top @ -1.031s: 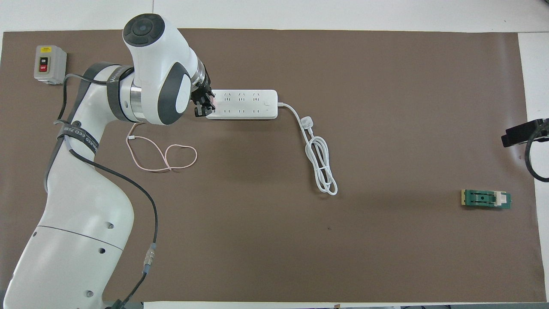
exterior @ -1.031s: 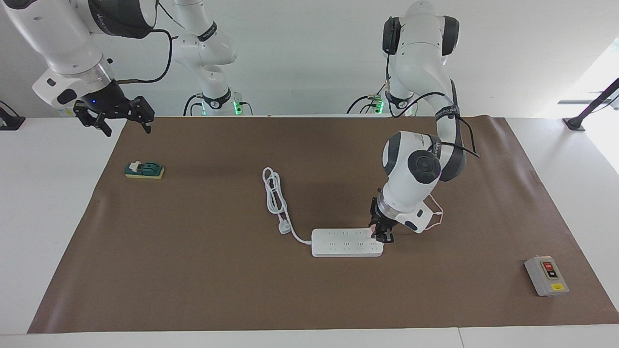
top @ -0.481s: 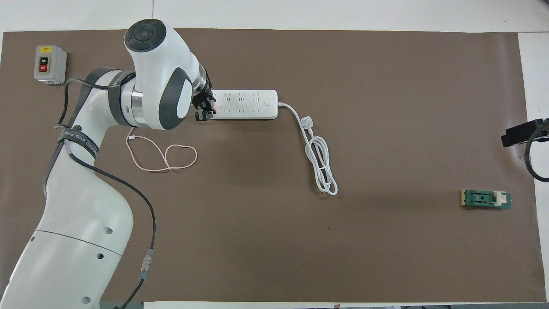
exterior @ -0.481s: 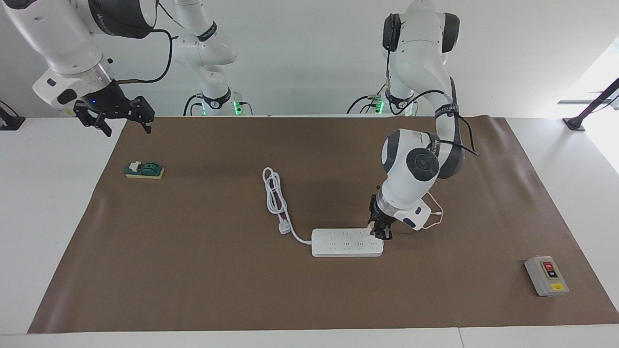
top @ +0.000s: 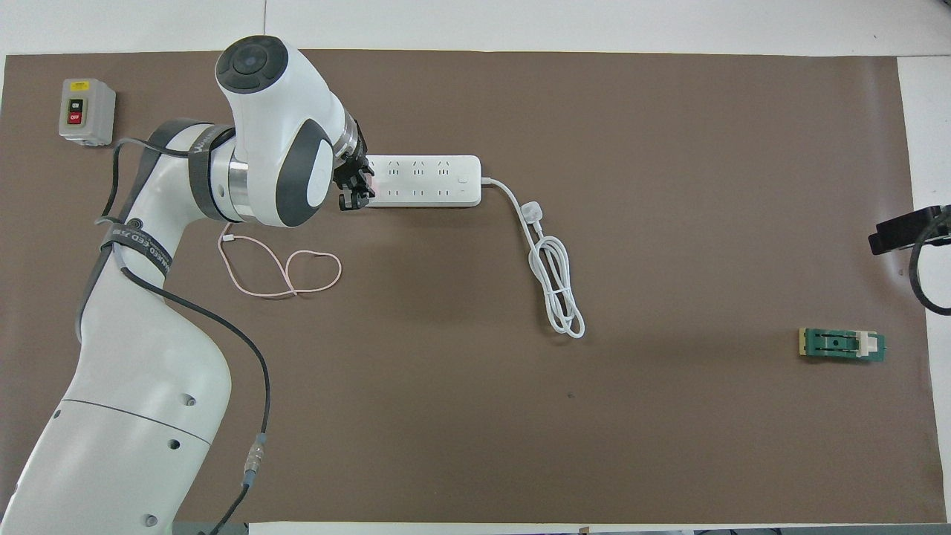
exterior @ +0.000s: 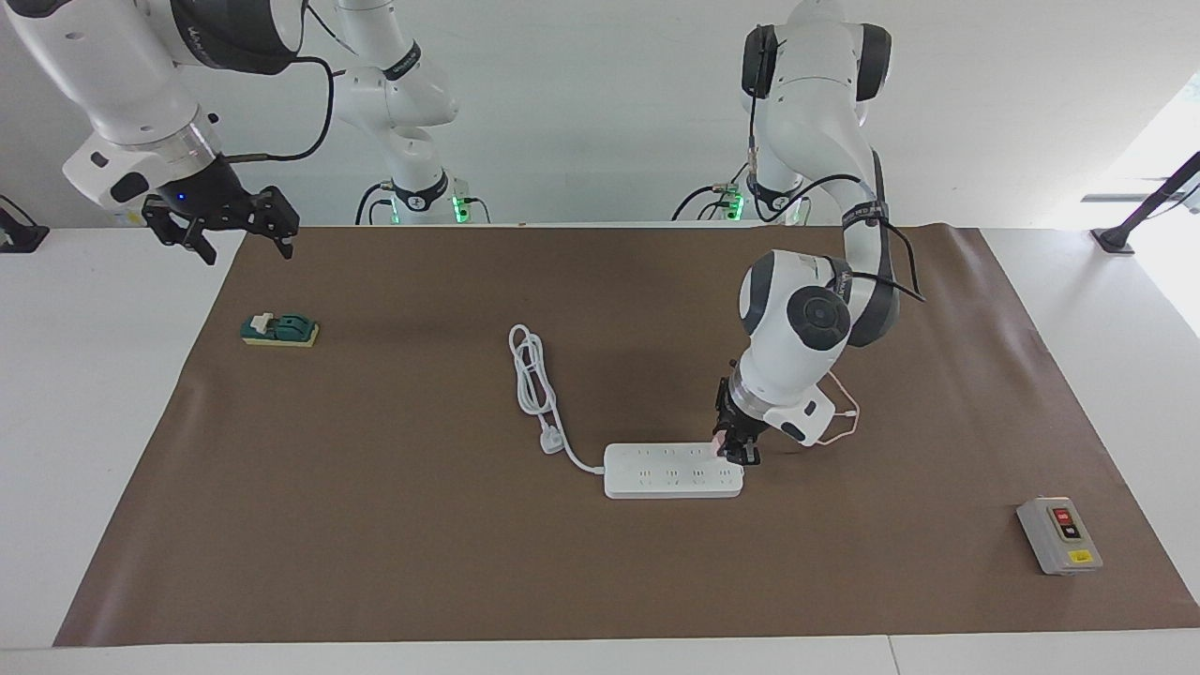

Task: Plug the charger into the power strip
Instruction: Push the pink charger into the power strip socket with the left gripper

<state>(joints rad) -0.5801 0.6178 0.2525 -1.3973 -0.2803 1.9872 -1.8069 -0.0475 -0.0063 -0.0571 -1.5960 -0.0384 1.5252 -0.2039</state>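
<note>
Covering white table (exterior: 94,375), brown mat (exterior: 422,544)

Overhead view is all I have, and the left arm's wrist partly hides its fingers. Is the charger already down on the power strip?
Observer: In the facing view the left gripper is low at the power strip's end, shut on the pink charger, which appears to touch the strip's top.
Operator: And the right gripper? I see only a dark tip.
Observer: The right gripper hangs open, high over the brown mat's right edge, waiting.
</note>
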